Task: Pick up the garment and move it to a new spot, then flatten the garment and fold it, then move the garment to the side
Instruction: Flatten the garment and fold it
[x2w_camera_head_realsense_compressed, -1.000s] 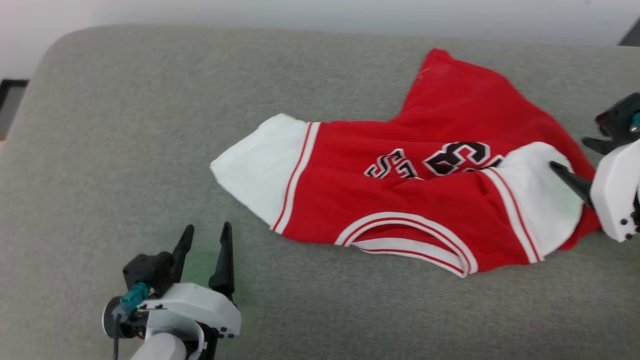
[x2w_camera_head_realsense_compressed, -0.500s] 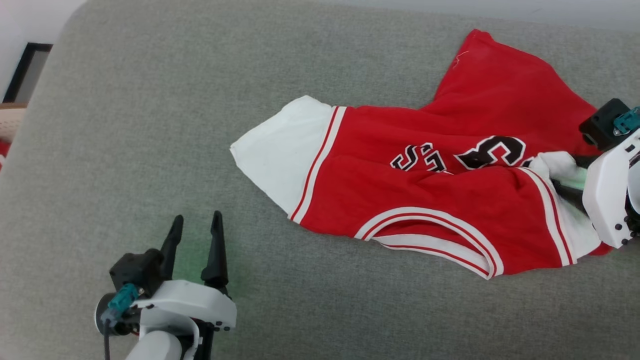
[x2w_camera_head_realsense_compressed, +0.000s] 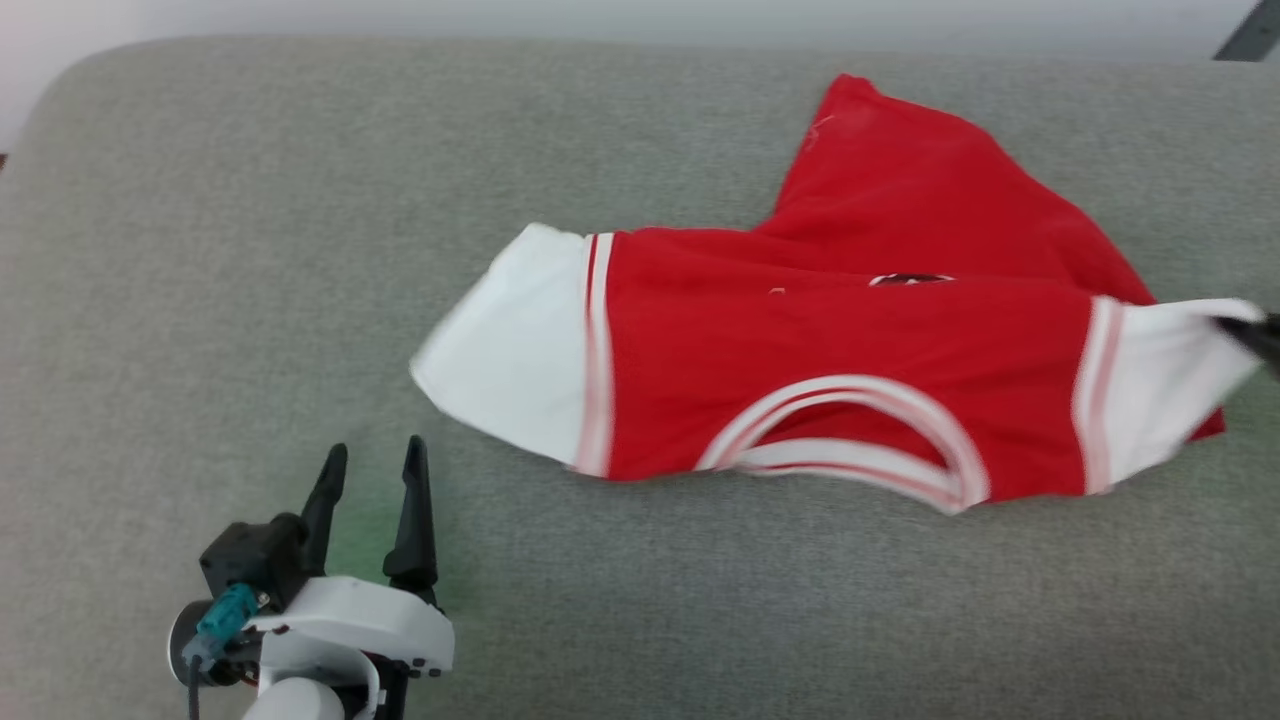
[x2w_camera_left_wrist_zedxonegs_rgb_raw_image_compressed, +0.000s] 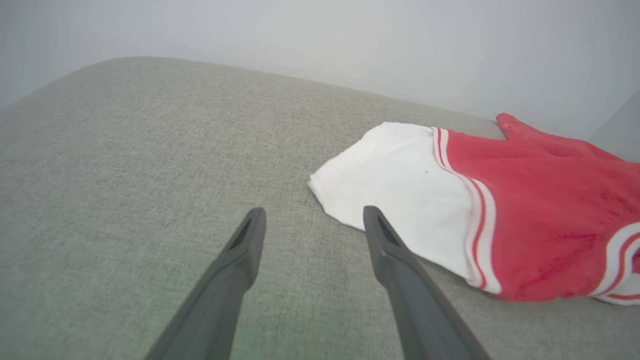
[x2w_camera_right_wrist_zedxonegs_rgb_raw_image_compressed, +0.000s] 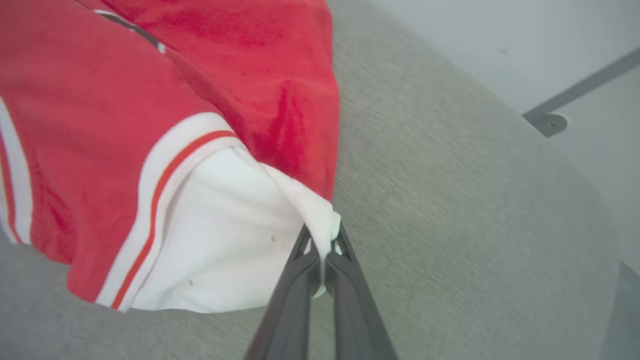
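Note:
The garment (x2w_camera_head_realsense_compressed: 830, 360), a red jersey T-shirt with white sleeves and striped trim, lies crumpled across the grey cushion; its lettering is almost wholly folded under. My right gripper (x2w_camera_right_wrist_zedxonegs_rgb_raw_image_compressed: 322, 235) is shut on the edge of the garment's white sleeve (x2w_camera_right_wrist_zedxonegs_rgb_raw_image_compressed: 220, 235), which is stretched out toward the right edge of the head view, where a dark fingertip (x2w_camera_head_realsense_compressed: 1262, 335) shows. My left gripper (x2w_camera_head_realsense_compressed: 370, 465) stands open at the lower left, its fingers empty, a short way left of the other white sleeve (x2w_camera_left_wrist_zedxonegs_rgb_raw_image_compressed: 400, 185).
The grey fabric cushion (x2w_camera_head_realsense_compressed: 250, 250) carries everything; its rounded back edge meets a pale wall. A dark strip (x2w_camera_right_wrist_zedxonegs_rgb_raw_image_compressed: 575, 95) runs along the floor past the cushion's far corner in the right wrist view.
The right gripper has closed on the white sleeve and pulled it out to the right, straightening the shirt's front and hiding the lettering. The head camera shifted. The left gripper stays open.

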